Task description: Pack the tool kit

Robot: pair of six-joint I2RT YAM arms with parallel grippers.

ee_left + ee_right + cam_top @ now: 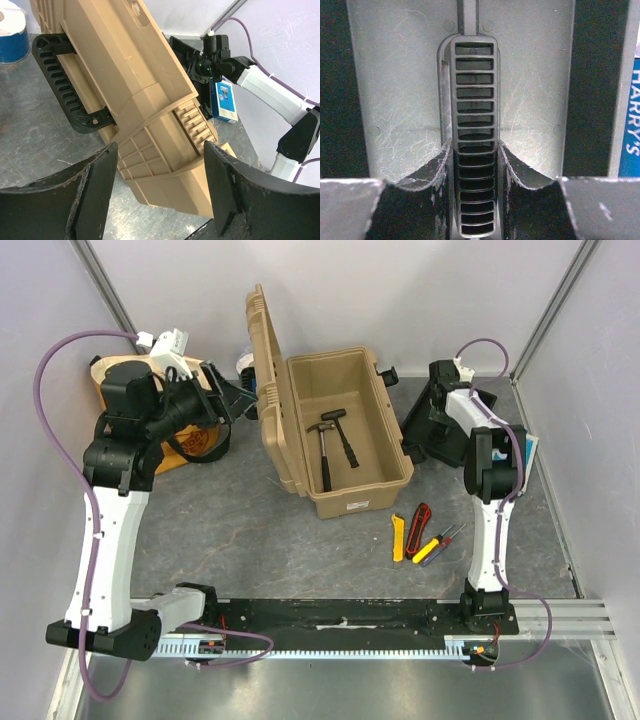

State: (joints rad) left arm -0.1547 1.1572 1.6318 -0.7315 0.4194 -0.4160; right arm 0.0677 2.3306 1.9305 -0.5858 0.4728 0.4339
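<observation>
The tan toolbox point(350, 455) stands open, its lid point(268, 390) upright on the left, with two small hammers point(335, 445) inside. My left gripper point(235, 395) is open behind the lid; in the left wrist view point(160, 147) its fingers straddle the lid's ribbed outer corner point(150, 150) without touching, near the black handle point(65, 80). My right gripper point(440, 390) is shut on the ribbed centre handle point(474, 100) of the black inner tray point(425, 430), which leans right of the box. The yellow cutter point(398, 537), red cutter point(418, 530) and screwdrivers point(442, 542) lie on the table in front.
A yellow cloth bag point(190, 440) lies under my left arm. A blue-white packet point(527, 452) stands by the right wall, also seen in the left wrist view point(224, 102). A blue and white roll point(12, 32) sits behind the lid. Walls enclose three sides.
</observation>
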